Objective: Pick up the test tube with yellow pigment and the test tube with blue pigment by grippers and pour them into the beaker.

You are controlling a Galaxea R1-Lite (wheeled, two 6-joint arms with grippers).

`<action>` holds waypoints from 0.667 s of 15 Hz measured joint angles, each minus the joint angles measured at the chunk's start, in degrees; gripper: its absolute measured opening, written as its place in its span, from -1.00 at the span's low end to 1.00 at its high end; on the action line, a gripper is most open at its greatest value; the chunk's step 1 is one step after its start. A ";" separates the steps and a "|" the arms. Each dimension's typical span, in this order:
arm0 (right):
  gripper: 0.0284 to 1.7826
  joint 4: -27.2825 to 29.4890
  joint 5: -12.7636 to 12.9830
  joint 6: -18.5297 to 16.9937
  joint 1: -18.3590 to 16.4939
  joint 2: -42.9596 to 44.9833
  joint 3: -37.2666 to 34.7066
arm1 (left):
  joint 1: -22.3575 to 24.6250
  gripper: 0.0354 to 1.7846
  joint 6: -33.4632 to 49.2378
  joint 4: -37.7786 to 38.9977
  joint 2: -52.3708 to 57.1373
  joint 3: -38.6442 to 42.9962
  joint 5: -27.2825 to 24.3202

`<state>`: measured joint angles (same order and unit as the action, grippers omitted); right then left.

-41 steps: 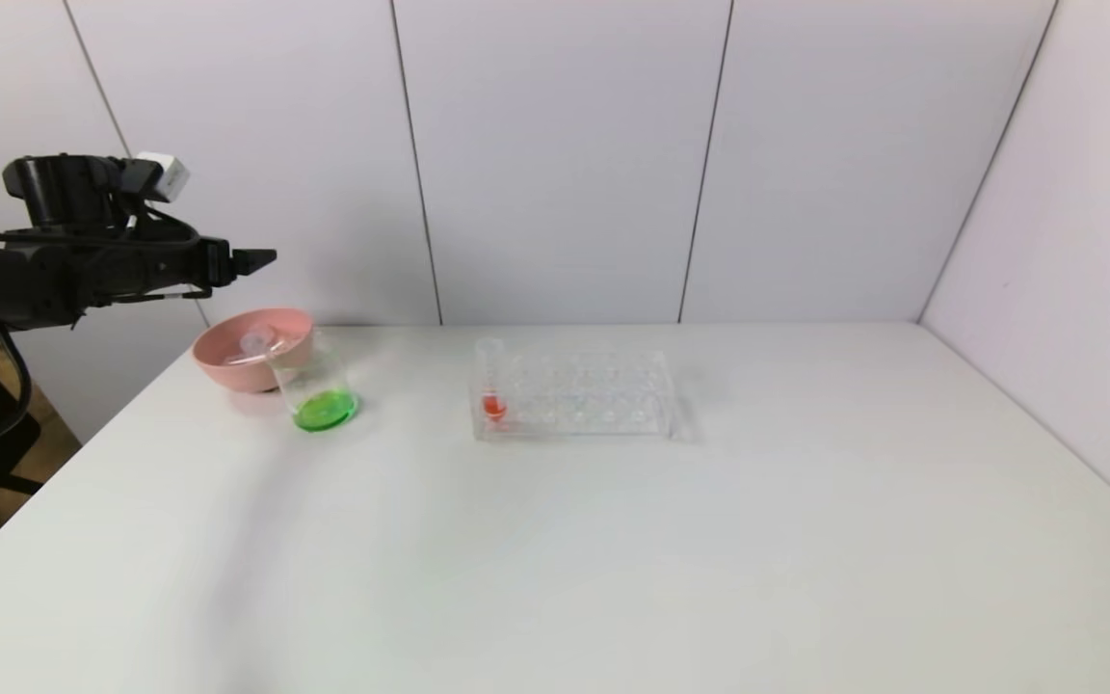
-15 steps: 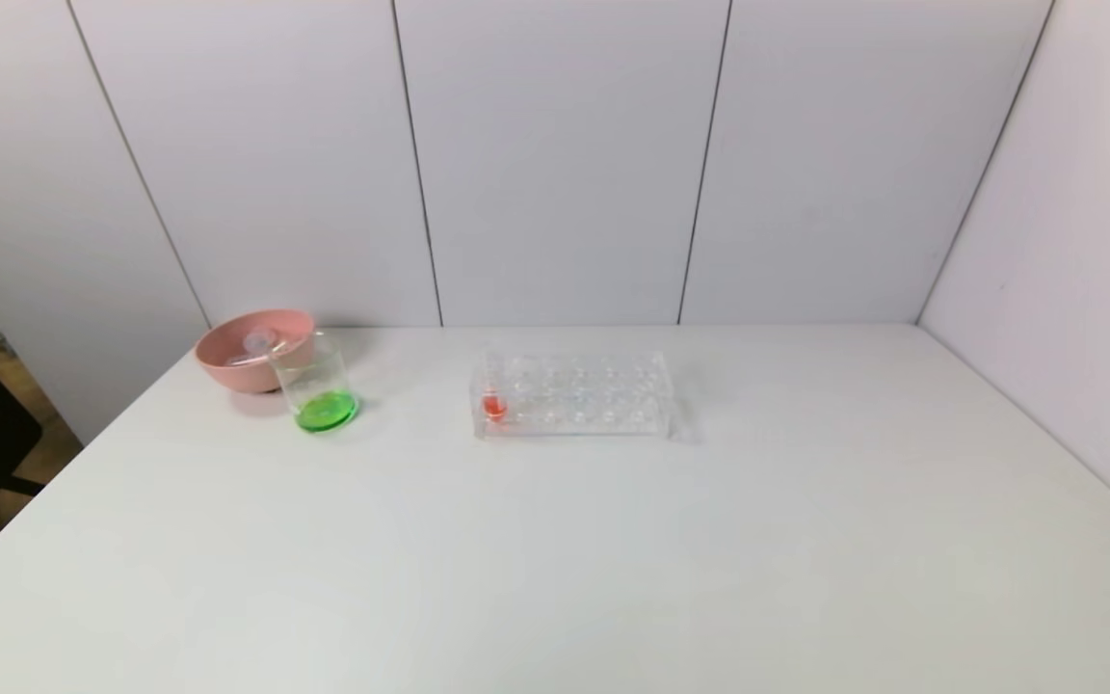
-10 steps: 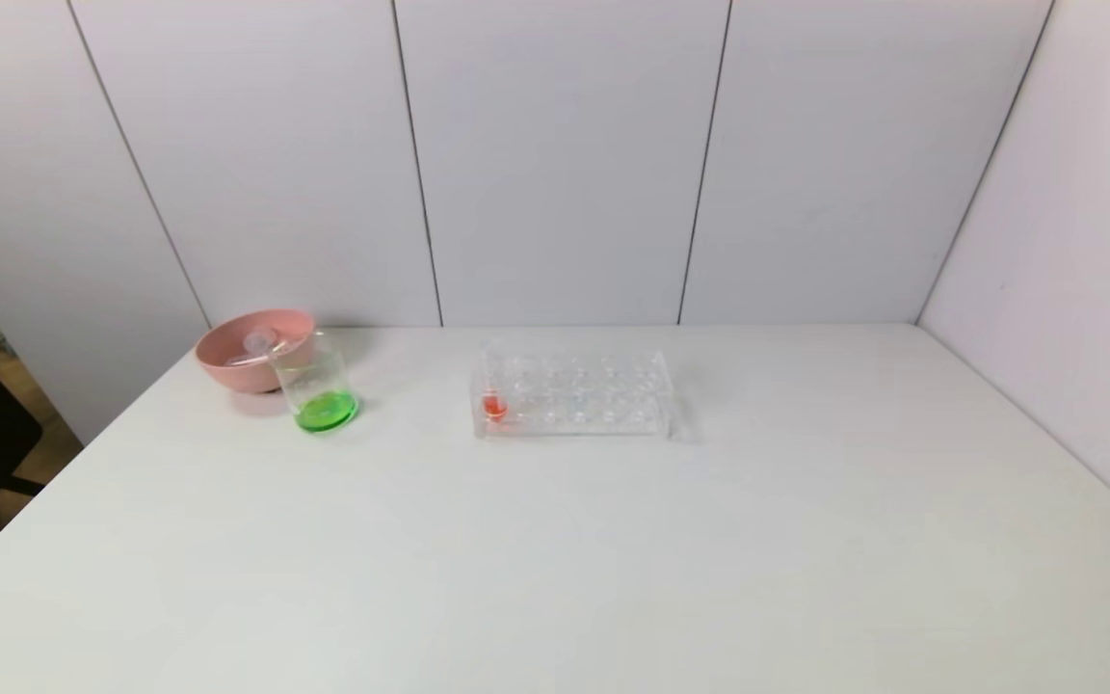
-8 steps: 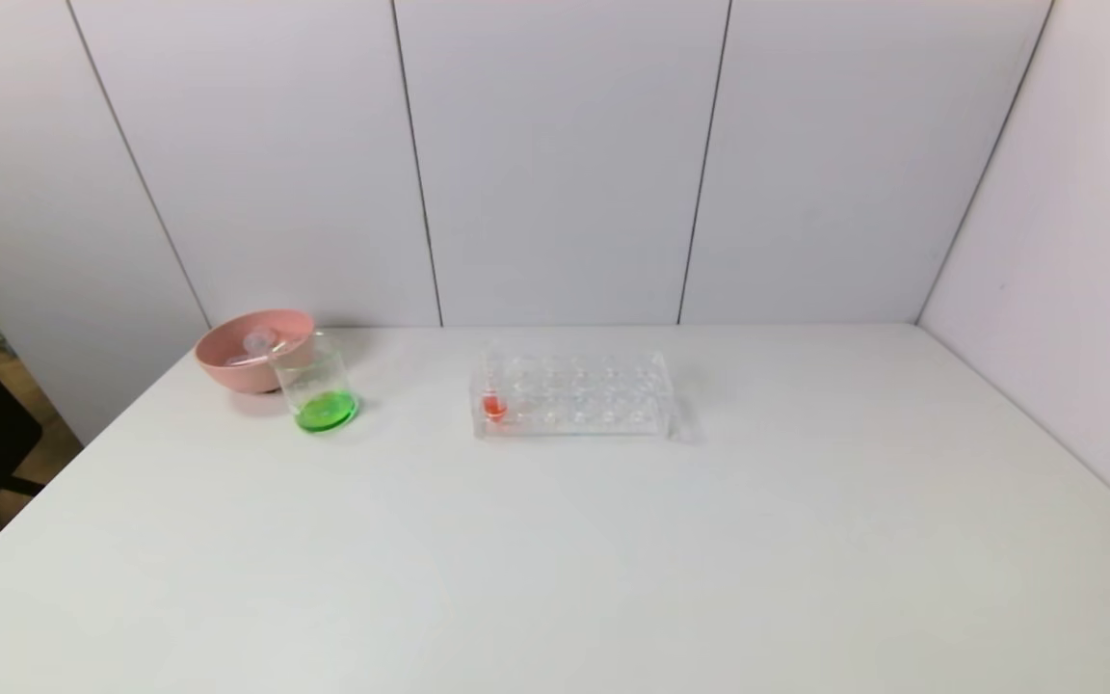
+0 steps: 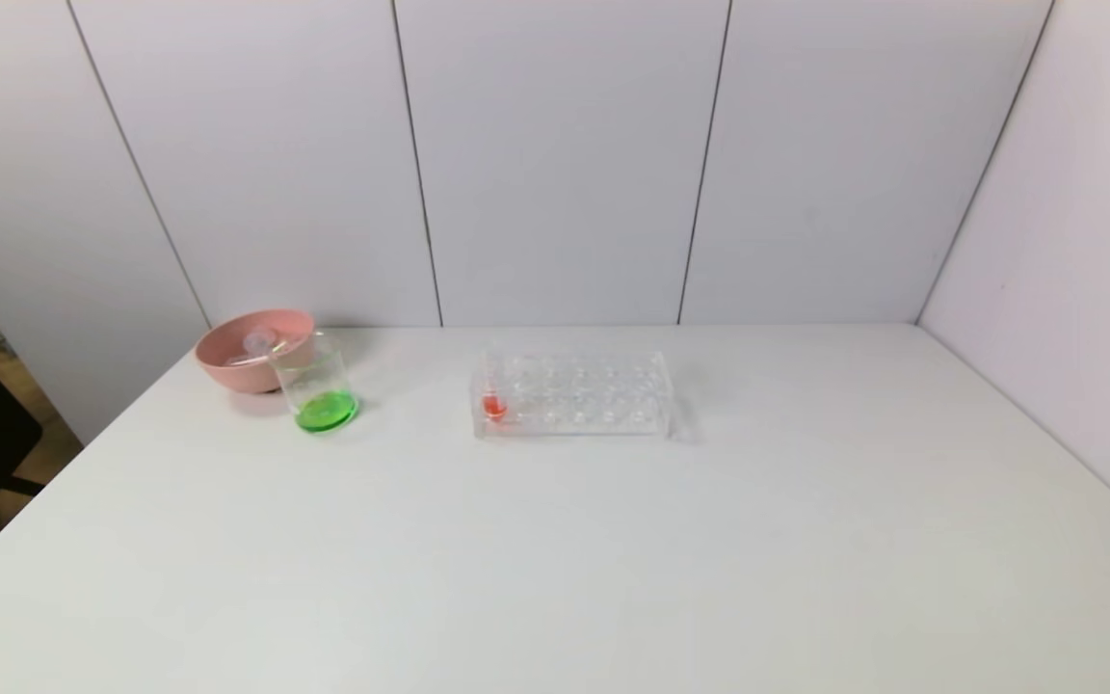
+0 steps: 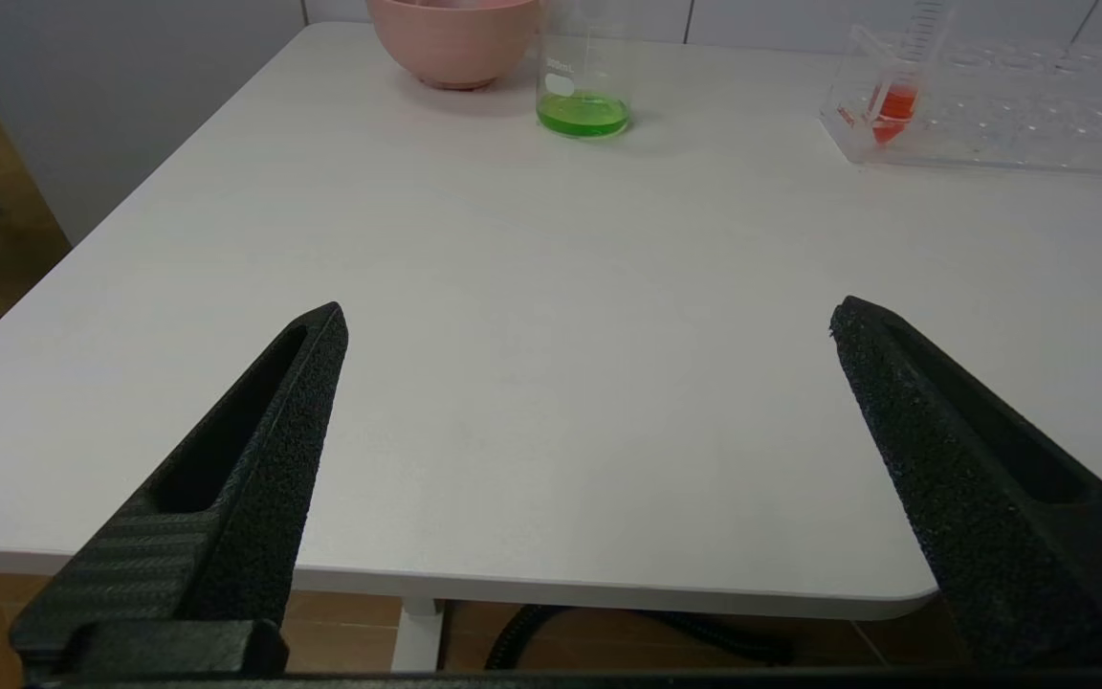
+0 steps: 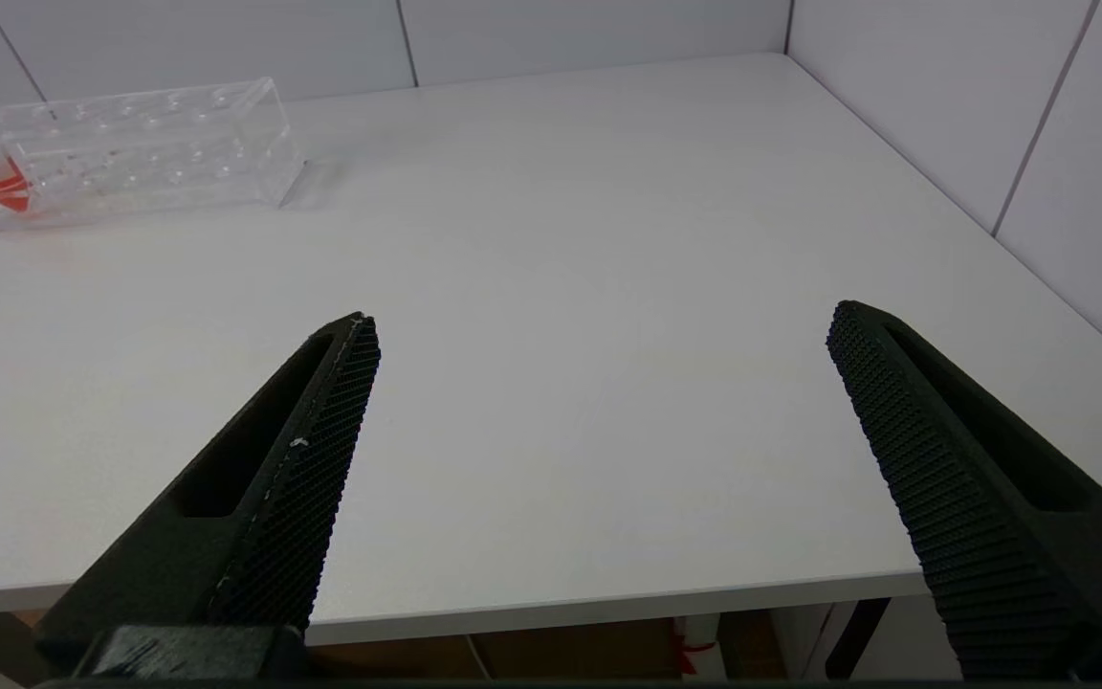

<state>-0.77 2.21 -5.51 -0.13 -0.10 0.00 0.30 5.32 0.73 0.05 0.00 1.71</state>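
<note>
With green liquid in the beaker near the worktop's far left corner, both grippers hang off its near edge, fingers apart, seemingly parked.

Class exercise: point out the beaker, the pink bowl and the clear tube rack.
beaker (image 5: 321, 390), head view, glass wall above the green liquid.
pink bowl (image 5: 227, 364), head view, outer side.
clear tube rack (image 5: 603, 400), head view, front wall.

left gripper has left the head view (fingers wide)
</note>
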 joint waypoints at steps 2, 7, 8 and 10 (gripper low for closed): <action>0.92 0.02 0.02 0.02 0.00 0.00 0.00 | 0.00 0.98 -0.05 0.01 -0.02 0.00 0.00; 0.92 -0.02 0.02 0.11 0.00 0.00 0.00 | 0.00 0.98 -0.02 0.00 -0.02 0.00 0.05; 0.92 0.02 0.07 0.20 0.02 0.00 0.00 | 0.00 0.98 0.00 0.00 -0.05 0.00 0.02; 0.92 0.02 0.13 0.24 0.04 0.00 0.00 | 0.00 0.98 0.00 -0.02 -0.05 0.00 0.02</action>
<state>-0.74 2.34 -5.27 -0.10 -0.10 0.00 0.30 5.32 0.71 0.00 0.00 1.73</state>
